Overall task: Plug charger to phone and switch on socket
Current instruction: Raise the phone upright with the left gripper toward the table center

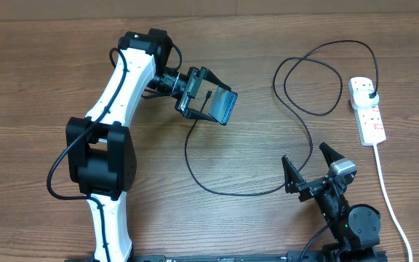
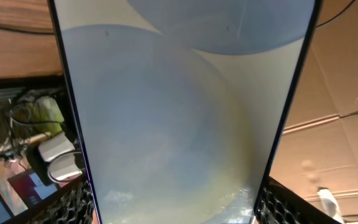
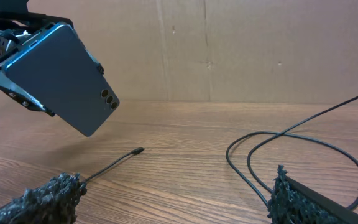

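My left gripper [image 1: 198, 96] is shut on the phone [image 1: 224, 107] and holds it tilted above the table. The phone's pale blue screen fills the left wrist view [image 2: 179, 112], and its dark back shows in the right wrist view [image 3: 55, 74]. The charger [image 1: 228, 193] is a thin black cable that loops over the table. Its connector tip [image 3: 138, 150] lies on the wood below the phone, and its white plug [image 1: 370, 94] sits in the socket [image 1: 369, 120], a white strip at the far right. My right gripper [image 1: 302, 154] is open and empty, and the cable runs past its fingers [image 3: 176, 196].
The socket's thick white cord [image 1: 390, 200] runs down the right side toward the front edge. The charger's loops [image 1: 308, 73] lie between the phone and the socket. A cardboard wall [image 3: 229, 50] stands behind the table.
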Controlling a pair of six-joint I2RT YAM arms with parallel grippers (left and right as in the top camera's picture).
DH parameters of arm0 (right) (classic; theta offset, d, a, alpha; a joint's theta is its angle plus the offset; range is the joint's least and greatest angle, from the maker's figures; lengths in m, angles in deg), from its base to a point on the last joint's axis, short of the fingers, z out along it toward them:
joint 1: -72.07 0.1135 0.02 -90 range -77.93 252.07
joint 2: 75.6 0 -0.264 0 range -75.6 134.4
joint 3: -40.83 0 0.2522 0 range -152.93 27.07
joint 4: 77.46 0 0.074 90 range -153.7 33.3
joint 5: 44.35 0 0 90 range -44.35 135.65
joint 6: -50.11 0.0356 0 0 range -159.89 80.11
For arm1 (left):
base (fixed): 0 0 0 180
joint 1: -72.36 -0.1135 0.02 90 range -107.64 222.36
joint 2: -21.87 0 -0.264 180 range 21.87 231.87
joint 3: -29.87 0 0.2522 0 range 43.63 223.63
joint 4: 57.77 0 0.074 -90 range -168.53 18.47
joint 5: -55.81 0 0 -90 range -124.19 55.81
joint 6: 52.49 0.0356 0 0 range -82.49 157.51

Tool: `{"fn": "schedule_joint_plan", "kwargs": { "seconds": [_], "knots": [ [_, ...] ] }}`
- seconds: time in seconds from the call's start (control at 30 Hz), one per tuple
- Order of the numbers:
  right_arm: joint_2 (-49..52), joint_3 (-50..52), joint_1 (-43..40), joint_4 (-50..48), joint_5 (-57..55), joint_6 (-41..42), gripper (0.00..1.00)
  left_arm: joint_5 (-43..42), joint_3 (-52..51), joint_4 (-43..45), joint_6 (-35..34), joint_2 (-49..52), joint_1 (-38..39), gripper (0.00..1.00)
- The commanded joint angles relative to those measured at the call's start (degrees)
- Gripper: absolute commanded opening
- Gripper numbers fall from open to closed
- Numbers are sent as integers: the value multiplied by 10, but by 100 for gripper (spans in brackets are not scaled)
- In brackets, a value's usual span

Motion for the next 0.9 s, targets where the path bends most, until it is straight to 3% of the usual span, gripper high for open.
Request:
{"fn": "schedule_joint_plan", "kwargs": {
  "seconds": [0.0,0.87],
  "knots": [
    [-6,6,-2,-2,0,1,100,-54,18,0,-31,-1,-5,70],
    [-6,6,-2,-2,0,1,100,-49,18,0,-27,-1,-30,68]
  ]
}}
